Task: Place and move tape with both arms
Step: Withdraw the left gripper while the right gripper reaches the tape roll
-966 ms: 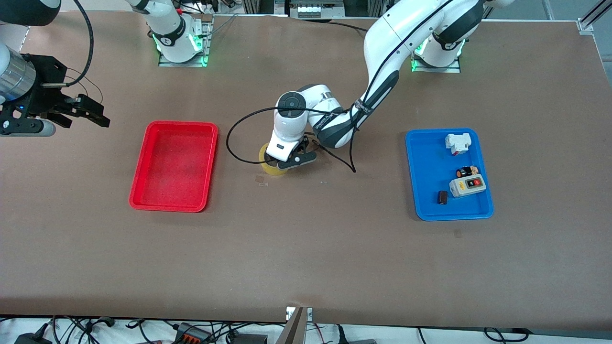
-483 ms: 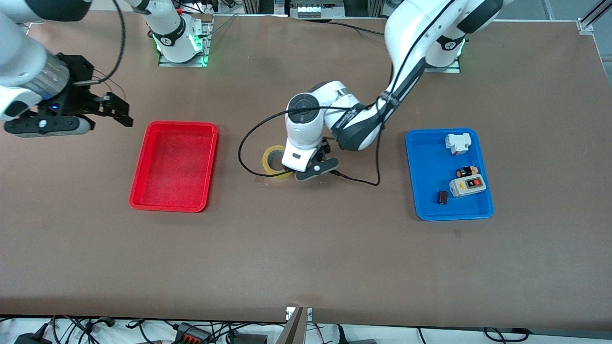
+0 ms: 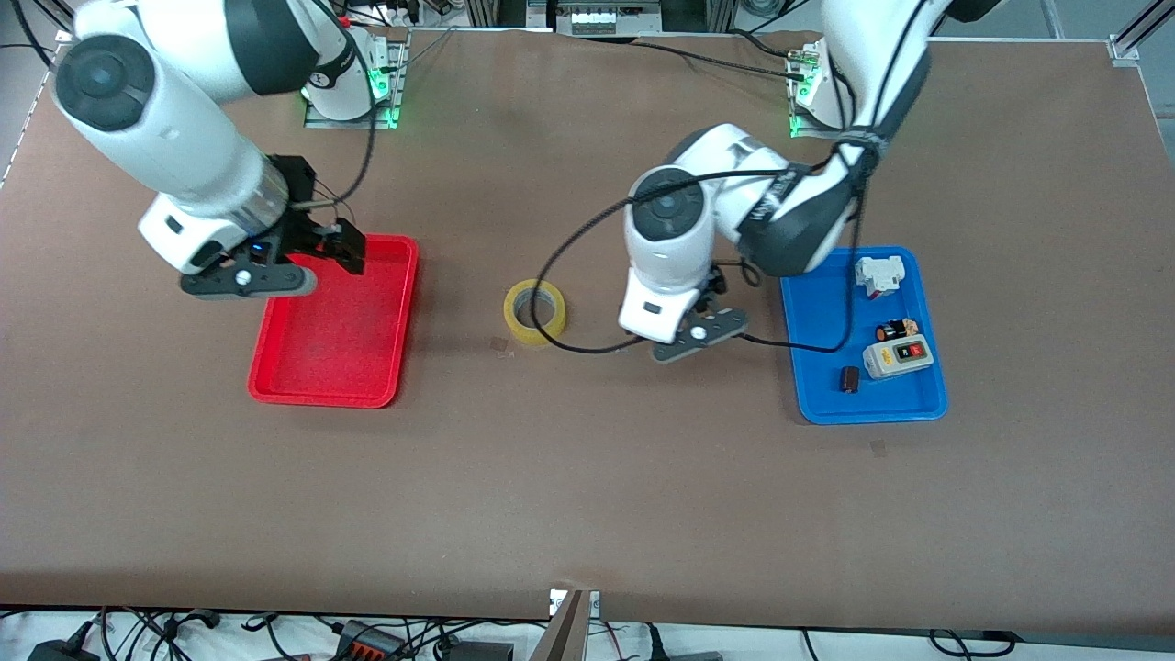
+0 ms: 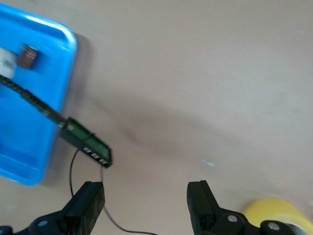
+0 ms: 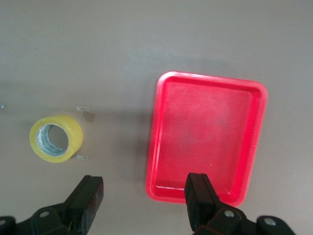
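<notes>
The right arm reaches down from its base at the table's top edge, its thick white links bent so that the wrist hangs over the red tray (image 3: 335, 321). The right gripper (image 3: 317, 262) is above the tray's corner nearest that base, and the right wrist view shows its black fingers (image 5: 88, 196) spread wide with nothing between them. The tray is a glossy, shallow plastic rectangle with rounded corners and a raised rim; it sits toward the right arm's end of the table.

Near the middle of the table, on the bare brown matte surface, lies the tape (image 3: 534, 312). It lies flat on its side, a ring of yellowish translucent film around a greyish inner core, with the wide hole facing up. Nothing touches it. Small clear scraps (image 5: 88, 115) lie on the table just beside it.

The left arm comes down from its base and folds at a round grey-capped joint, a black cable looping off it. The left gripper (image 3: 698, 335) hangs over the bare table between the tape and the blue tray (image 3: 826, 404). Its fingers (image 4: 88, 203) stand wide apart and empty. The blue tray is smooth plastic with a rounded rim, toward the left arm's end of the table; it holds a grey switch box (image 3: 898, 358) and a few smaller parts.
</notes>
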`<state>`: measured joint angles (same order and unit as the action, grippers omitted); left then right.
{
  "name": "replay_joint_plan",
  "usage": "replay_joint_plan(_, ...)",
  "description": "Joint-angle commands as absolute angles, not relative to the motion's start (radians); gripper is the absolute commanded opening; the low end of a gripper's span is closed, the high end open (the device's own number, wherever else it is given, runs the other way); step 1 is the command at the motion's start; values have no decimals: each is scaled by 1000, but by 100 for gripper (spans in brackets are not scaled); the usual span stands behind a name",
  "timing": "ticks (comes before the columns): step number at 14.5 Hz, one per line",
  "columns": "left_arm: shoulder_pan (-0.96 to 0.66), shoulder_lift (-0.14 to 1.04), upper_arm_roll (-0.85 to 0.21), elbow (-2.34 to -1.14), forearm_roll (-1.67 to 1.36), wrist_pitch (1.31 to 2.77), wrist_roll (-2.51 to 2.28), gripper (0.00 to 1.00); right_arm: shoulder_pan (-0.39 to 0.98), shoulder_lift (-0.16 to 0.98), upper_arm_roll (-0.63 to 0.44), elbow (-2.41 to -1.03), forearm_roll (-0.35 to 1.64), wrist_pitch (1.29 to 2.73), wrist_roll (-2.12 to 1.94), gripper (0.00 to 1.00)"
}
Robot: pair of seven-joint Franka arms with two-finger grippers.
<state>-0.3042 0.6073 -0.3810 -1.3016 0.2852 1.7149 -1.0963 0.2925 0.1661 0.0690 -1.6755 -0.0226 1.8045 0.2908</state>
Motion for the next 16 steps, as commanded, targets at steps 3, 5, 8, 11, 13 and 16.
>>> replay_joint_plan(3, -114, 480, -390, -1332, 250, 1570, -824, 100, 415, 284, 66, -1690, -20, 1933, 396, 98)
replay_joint_plan(5, -40, 445, -391, -1331, 239, 1539, -734, 100, 466, 327, 66, -1703, -20, 1995, 483, 98)
replay_joint_plan(8, 79, 388, -390, -1330, 192, 1494, -551, 100, 520, 386, 66, -1744, -20, 2069, 499, 98)
replay_joint_plan(11, 140, 329, -320, -1336, 109, 1490, -386, 100, 549, 420, 66, -1824, -20, 2192, 500, 98)
replay_joint_plan(13, 98, 276, -179, -1357, 22, 1488, -246, 100, 554, 454, 66, -1848, -20, 2253, 511, 98)
replay_joint_plan(16, 0, 171, -14, -1461, -14, 1503, -82, 100, 587, 498, 64, -1851, -20, 2308, 551, 98)
